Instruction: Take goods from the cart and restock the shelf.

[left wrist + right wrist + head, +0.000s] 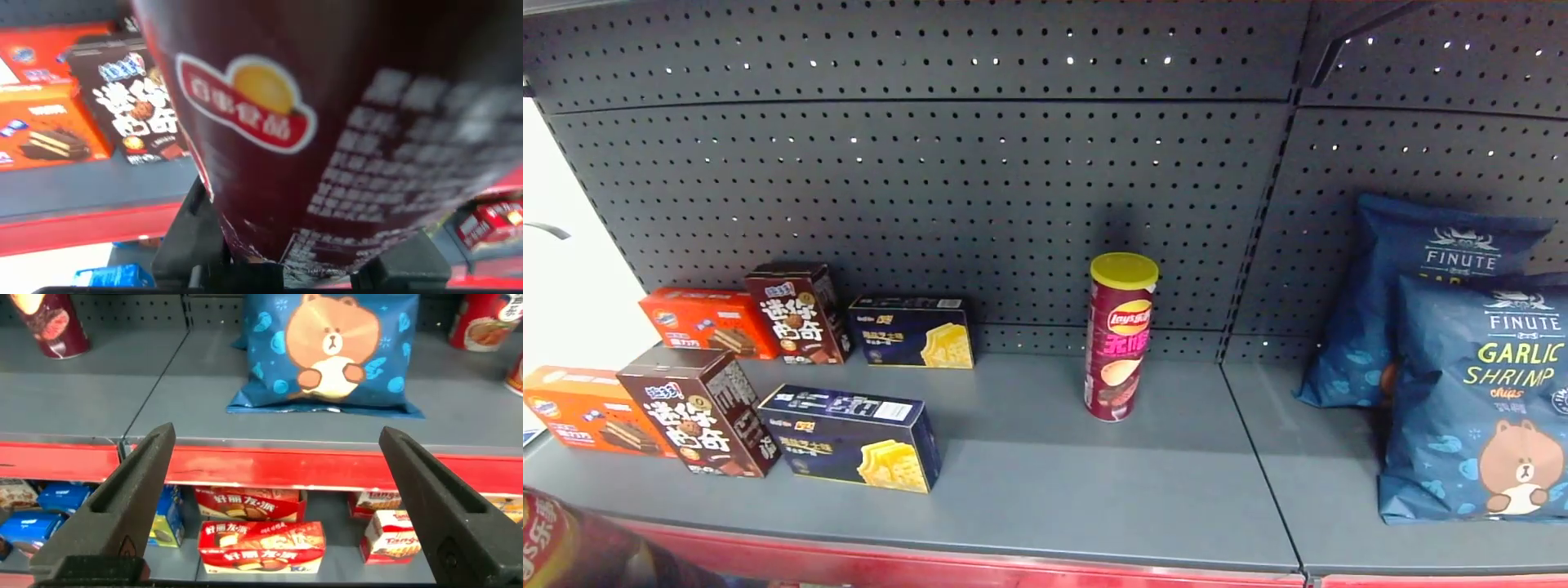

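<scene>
Left pincer [298, 255] pinches a maroon crisps can [327, 122] before the shelf [1054, 474]; right pincer [276, 439], spread, faces its red edge.

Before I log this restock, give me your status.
Left hand shut on chips can. Right hand open, holding nothing. Yellow-lidded can upright on shelf, snack boxes to its left.

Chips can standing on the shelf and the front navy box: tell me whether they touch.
Apart. The head view shows a wide stretch of bare grey shelf between the chips can and the front navy box.
</scene>
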Robot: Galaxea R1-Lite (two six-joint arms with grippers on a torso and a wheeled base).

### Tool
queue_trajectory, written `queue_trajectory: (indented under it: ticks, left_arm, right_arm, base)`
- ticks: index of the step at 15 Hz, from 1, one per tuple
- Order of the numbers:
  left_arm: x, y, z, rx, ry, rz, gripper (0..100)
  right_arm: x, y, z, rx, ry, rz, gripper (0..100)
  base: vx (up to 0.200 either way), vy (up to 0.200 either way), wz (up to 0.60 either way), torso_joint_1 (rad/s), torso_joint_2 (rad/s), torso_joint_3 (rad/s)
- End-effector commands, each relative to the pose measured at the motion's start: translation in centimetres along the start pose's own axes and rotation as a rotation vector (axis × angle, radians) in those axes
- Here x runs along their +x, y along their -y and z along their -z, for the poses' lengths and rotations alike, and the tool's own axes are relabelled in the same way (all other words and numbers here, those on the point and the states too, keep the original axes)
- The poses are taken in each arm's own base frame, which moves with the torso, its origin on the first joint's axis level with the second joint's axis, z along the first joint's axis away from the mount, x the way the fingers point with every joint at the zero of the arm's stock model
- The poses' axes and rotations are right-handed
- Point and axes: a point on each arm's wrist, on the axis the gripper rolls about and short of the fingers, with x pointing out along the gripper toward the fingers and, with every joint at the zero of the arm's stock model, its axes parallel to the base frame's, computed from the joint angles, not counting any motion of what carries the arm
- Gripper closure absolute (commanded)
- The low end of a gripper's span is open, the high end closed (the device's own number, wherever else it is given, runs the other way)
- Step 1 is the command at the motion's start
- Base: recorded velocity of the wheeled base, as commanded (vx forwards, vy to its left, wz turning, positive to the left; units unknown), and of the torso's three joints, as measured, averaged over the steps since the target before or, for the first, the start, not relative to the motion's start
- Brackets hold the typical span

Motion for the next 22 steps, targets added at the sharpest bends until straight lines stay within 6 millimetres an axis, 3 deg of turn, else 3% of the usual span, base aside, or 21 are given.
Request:
queue_trajectory:
  ticks: [1, 8, 17, 20, 22]
  left_arm:
    - [-0.1, 0.0, -0.1, 0.001, 0.009, -0.001, 100]
    - [-0.4, 0.0, 0.1, 0.005, 0.021, -0.038, 100]
    - [-3.3, 0.3, 2.3, -0.002, -0.032, -0.039, 100]
    - [-3.3, 0.3, 2.1, 0.001, -0.025, -0.039, 100]
    - [-3.6, 0.4, 0.9, 0.005, 0.018, -0.036, 100]
  right_arm:
    - [0.0, 0.0, 0.0, 0.000, 0.000, -0.001, 0]
    - [0.0, 0.0, 0.0, 0.000, 0.000, -0.001, 0]
    - [0.0, 0.0, 0.0, 0.000, 0.000, -0.002, 0]
    - [0.0, 0.0, 0.0, 0.001, 0.000, -0.001, 0]
    - [0.0, 0.0, 0.0, 0.000, -0.002, -0.001, 0]
  base:
    - [0.000, 0.000, 0.00, 0.000, 0.00, 0.000]
    - [0.000, 0.000, 0.00, 0.000, 0.00, 0.000]
    - [0.000, 0.000, -0.13, 0.001, 0.00, 0.001]
    - [0.000, 0.000, 0.00, 0.000, 0.00, 0.000]
    - [0.000, 0.000, 0.00, 0.000, 0.00, 0.000]
